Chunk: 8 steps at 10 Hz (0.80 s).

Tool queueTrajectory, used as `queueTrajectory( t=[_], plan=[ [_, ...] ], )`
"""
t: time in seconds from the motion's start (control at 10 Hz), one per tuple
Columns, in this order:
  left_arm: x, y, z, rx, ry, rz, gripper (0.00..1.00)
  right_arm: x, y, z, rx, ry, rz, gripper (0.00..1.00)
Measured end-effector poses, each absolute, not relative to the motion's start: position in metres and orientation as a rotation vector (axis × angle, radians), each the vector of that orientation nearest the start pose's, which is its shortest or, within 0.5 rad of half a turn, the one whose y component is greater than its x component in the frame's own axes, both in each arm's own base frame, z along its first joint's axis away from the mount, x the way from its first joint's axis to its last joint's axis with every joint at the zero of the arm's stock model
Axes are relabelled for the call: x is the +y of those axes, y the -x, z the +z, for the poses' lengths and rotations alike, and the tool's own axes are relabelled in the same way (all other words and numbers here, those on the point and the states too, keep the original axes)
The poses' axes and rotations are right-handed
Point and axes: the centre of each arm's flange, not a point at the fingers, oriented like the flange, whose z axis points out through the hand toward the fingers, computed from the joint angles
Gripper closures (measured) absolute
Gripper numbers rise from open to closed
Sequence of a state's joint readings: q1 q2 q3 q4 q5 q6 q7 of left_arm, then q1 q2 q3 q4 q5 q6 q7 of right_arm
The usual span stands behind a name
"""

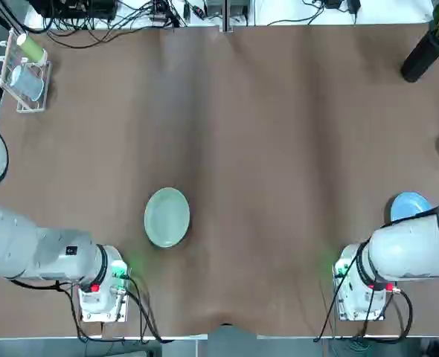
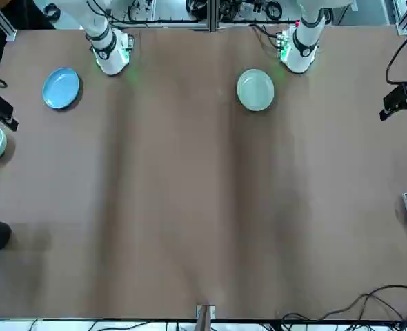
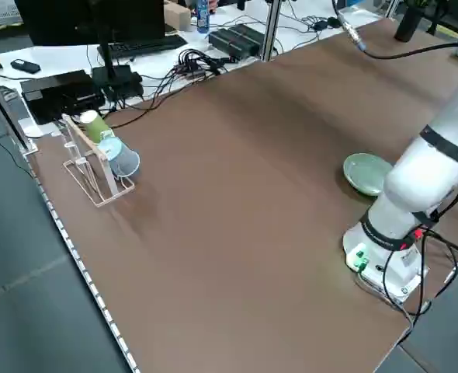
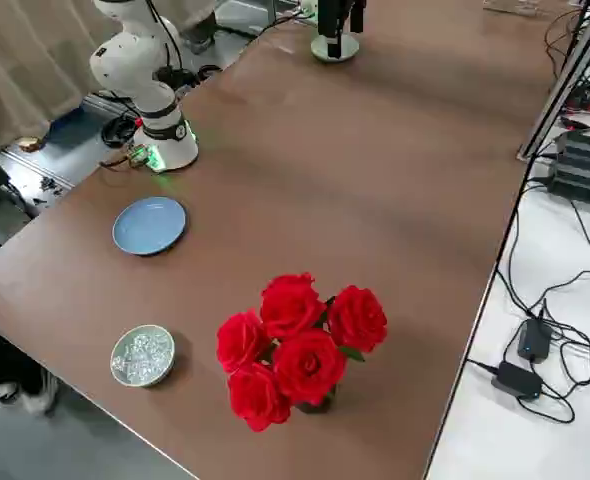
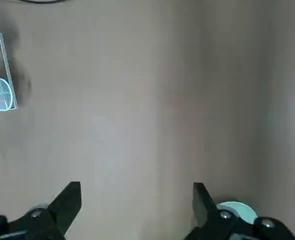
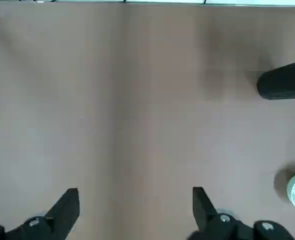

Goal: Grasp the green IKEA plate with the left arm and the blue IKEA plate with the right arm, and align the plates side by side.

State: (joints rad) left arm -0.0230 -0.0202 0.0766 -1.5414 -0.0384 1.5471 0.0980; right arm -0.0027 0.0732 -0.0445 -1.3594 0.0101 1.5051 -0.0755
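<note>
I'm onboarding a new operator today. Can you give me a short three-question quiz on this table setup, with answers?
1. True or false: the green plate and the blue plate touch each other.
2. Which plate lies nearer the roses? A) green B) blue
3. Fill in: the left gripper is ____ and holds nothing.

Key:
1. False; they lie far apart on the table, each near its own arm's base.
2. B.
3. Open; the right gripper is open too.

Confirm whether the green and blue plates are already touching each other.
No, the green IKEA plate and the blue IKEA plate lie far apart on the table.
</note>
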Motion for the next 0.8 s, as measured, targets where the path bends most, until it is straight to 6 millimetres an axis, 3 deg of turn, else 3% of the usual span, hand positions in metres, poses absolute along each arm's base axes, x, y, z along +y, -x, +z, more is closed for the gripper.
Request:
queueTrajectory(
  t=[0.5, 0.8],
  plan=[
    [0.0254, -0.5456, 0.6456, 0.072, 3.179, -0.04, 0.01, -0.0145, -0.5696, 0.6756, -0.011, 3.135, -0.107, 0.0],
    [0.0231, -0.5455, 0.644, 0.055, 3.18, -0.031, 0.01, -0.0174, -0.5667, 0.6721, -0.094, 3.137, -0.057, 0.0]
  ],
)
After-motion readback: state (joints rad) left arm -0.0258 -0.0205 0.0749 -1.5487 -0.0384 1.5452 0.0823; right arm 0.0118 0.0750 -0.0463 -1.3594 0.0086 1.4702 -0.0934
